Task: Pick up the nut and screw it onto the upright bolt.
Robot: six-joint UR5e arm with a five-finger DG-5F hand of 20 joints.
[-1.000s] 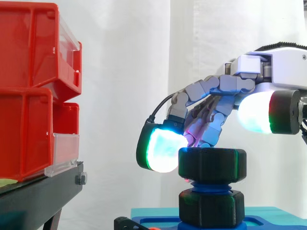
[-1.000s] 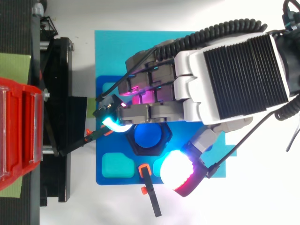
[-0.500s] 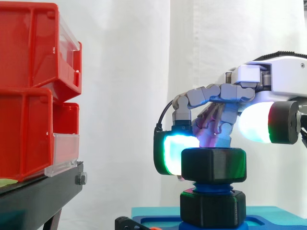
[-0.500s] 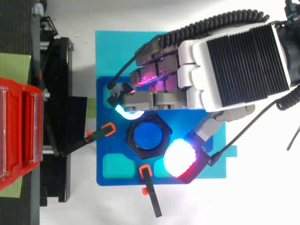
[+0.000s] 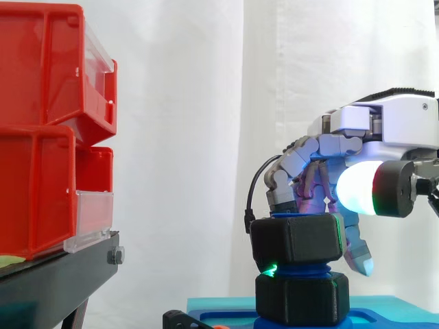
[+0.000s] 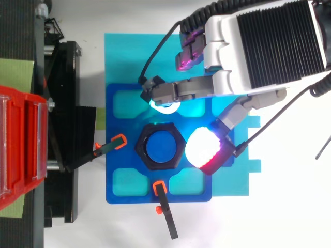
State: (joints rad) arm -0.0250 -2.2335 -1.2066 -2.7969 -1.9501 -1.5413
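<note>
White curtain behind, white table below. Your nut, a matte black plastic hexagon, sits on the upright blue bolt, axis vertical. Ribbed thread shows between it and the black hexagonal base. Your hand holds nothing, its fingers loosely bent. Seen from above, the cyan pad stands near the nut's far side and the thumb pad just beside the nut toward the arm. Closing those two inward should catch it. Around lie the blue tray and, well apart, the red bins.
</note>
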